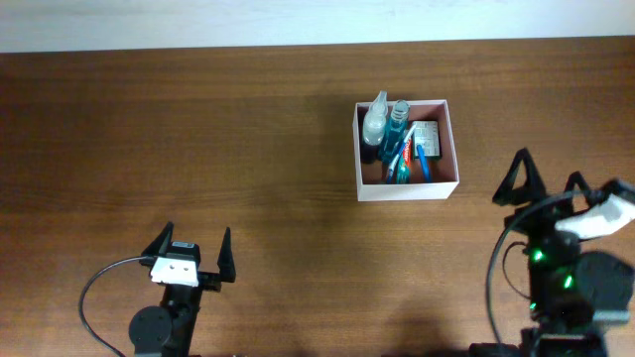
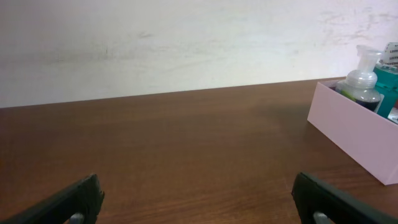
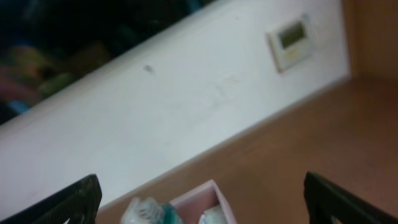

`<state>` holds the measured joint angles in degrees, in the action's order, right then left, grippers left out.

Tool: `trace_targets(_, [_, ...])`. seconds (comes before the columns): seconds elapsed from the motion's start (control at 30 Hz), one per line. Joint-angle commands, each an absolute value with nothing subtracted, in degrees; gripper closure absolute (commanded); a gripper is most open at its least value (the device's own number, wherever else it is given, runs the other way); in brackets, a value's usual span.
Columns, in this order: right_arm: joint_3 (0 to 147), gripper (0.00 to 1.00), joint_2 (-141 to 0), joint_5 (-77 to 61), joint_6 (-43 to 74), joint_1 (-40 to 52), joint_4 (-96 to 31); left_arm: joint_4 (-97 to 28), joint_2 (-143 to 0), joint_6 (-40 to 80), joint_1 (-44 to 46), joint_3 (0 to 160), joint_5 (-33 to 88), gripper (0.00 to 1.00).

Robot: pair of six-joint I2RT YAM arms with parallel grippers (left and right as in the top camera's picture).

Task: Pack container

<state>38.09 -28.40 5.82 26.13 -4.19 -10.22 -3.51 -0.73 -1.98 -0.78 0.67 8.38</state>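
Apparently the packing is at or near its end. The container (image 1: 448, 149), a shallow square box with thin white walls and a reddish-brown floor, sits on the wooden table (image 1: 198, 119) right of centre, toward the far edge. No loose toiletries show anywhere else on the wood.

Inside it, a clear pump bottle (image 1: 375, 121) stands by the left wall with a teal bottle (image 1: 399, 112) just beside it. A small printed packet (image 1: 428, 134) fills the far right corner. A red, white and blue tube (image 1: 405, 149) and something slim and blue, perhaps a toothbrush (image 1: 422, 164), lie slanted toward the near wall. How they overlap is too small to tell.

The left gripper (image 1: 196, 238) hangs low near its base, well apart from the box, jaws spread wide with nothing between them. The right gripper (image 1: 548, 171) sits just beyond the box's near right corner, also spread and empty. Its wrist view catches the box rim, the pump top and part of the teal bottle at the bottom edge.

I judge the next move calls for little: check that nothing remains to load, otherwise park both arms clear of the box.
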Motion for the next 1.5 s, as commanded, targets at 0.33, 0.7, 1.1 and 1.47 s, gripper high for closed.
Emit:
trace_targets(0.33, [18.98,0.01,-15.22,4.43,14.48,-0.32,2.59,-3.73,-0.30,-2.87,-1.08,0.49,9.23,0.01])
trace_targets(0.7, [16.99,0.01,-9.43,2.42,9.65,-0.32,2.44,-3.75,-0.30,-2.87,-1.08,0.49,9.23,0.01])
trace_targets(1.1, [11.05,0.01,-4.19,0.40,9.65,-0.32,2.42,-3.73,-0.30,-2.87,-1.08,0.49,9.23,0.01])
trace_targets(1.47, [7.22,0.01,-0.19,0.40,9.67,-0.32,2.42,-3.73,-0.30,-2.87,-1.08,0.49,9.23,0.01])
